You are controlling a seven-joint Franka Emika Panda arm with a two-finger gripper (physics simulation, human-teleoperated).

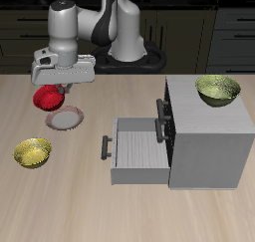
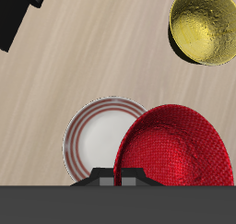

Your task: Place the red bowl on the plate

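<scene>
The hand [image 1: 52,90] hung over the table [image 1: 60,201] with the red bowl [image 1: 47,98] clamped in it by the rim. The fingers themselves were mostly hidden behind the wrist body in the exterior view, but the bowl sat tilted and off the table right under the hand, so I judged it gripped rather than loose.

In the wrist view, the bowl [image 2: 175,147] filled the space just below the hand and overlapped the edge of the plate [image 2: 97,135]. The rest of the plate's striped rim and pale centre showed beside it. The bowl was therefore carried near the plate but off to one side, not yet centred over it. From the exterior view, the plate [image 1: 67,119] lay just in front of the bowl, nearer the table's front edge.

Holding by the rim left the bowl's underside free, which should let it go down flat once lowered. The tilt probably came from that one-sided hold.

A yellow-green bowl [image 1: 33,152] sat well apart from the plate, nearer the front edge, and showed in the wrist view [image 2: 205,25] too. Another [image 1: 218,90] rested on top of the cabinet [image 1: 204,146], whose drawer [image 1: 134,151] stood pulled out. Neither was in the way.

What seemed left was a short shift to centre the bowl over the plate, a descent, and release. Letting go early risked the bowl landing on the plate's rim and sliding off.
</scene>
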